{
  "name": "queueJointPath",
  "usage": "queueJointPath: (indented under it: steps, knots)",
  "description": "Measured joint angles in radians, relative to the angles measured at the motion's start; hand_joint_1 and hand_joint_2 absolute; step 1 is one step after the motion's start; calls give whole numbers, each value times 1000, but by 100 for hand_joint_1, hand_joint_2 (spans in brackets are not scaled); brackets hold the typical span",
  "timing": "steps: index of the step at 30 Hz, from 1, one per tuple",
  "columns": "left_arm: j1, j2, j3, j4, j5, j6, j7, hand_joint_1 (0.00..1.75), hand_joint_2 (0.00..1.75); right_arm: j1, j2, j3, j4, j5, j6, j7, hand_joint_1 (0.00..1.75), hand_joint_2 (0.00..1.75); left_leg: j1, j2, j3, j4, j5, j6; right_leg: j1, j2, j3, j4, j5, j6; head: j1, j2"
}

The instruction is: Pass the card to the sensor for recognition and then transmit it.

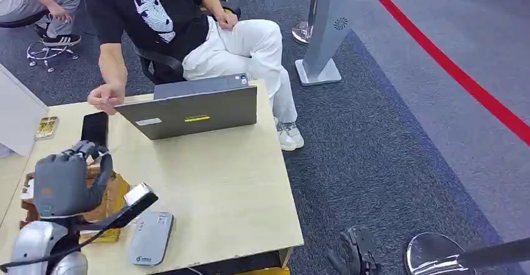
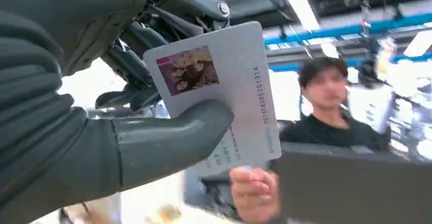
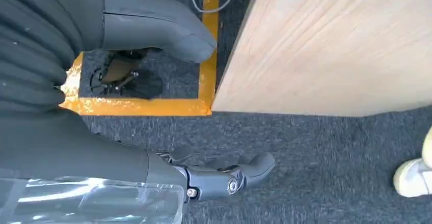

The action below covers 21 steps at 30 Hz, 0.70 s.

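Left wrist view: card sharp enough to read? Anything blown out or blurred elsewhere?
Left wrist view: the card, held by the left hand, is fairly sharp, its number line legible; the person behind is soft, and the background windows are blown out. Head view: evenly lit, sharp. Right wrist view: carpet and right hand clear, glare on the shiny forearm.

My grey hands on silver arms

My left hand [image 1: 65,184] wears a ribbed grey cover, thick thumb, darker fingers with silver screws; my right hand [image 3: 168,107] matches, above a shiny silver forearm.
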Motion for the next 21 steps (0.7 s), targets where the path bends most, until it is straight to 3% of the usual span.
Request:
queueJointPath:
  steps: [5, 15, 16, 21]
  knots:
    - [-138, 67, 47, 61, -81, -6, 46, 175, 175, -6, -2, 24, 14, 16, -14, -3, 0, 175, 0, 0, 0, 0, 1, -1, 0, 0, 0, 1, 0, -1, -1, 0]
    - [-198, 81, 87, 122, -97, -7, 65, 175, 175, -9, -4, 39, 25, 13, -27, -3, 0, 175, 0, 0, -1, 0, 1, -1, 0, 0, 0, 0, 0, 0, -1, 0]
    - [-198, 82, 90, 123, -97, -6, 66, 0, 175, -9, -5, 42, 26, 13, -28, -3, 0, 175, 0, 0, -1, 0, 1, -1, 0, 0, 0, 0, 0, 0, -1, 0]
    - [-184, 78, 98, 118, -83, -7, 60, 0, 175, -9, -5, 42, 26, -3, -33, -3, 0, 175, 0, 0, -1, 0, 1, -1, 0, 0, -1, 0, 0, -1, -1, 0]
